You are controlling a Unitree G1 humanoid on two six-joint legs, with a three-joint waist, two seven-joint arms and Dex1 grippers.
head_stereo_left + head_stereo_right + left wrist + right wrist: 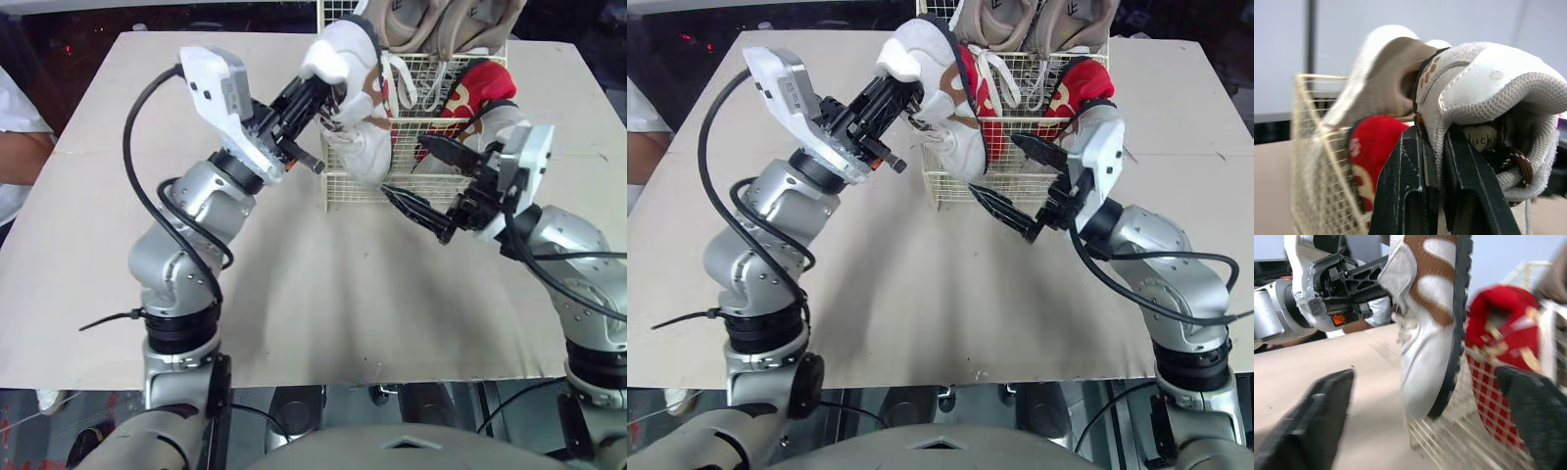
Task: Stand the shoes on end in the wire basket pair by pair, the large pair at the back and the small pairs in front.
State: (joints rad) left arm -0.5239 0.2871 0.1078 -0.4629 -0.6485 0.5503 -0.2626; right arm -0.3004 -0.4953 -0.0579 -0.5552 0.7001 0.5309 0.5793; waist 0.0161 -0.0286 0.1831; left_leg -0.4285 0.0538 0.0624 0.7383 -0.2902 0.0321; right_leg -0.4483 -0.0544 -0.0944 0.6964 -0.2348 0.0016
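Tabletop (pixel 323 294): left gripper (pixel 323 101) is clamping white shoe (pixel 362 147) (toe down) by near-left corner of wire basket (pixel 343 193); right gripper (pixel 404 166) gaping.

Bright, even light, probably from overhead; soft shadows streak the table (pixel 323 294); dim beyond its far edge.

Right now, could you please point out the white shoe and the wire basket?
white shoe (pixel 364 147), left eye view, on its toe end.
wire basket (pixel 345 188), left eye view, on its front wall.
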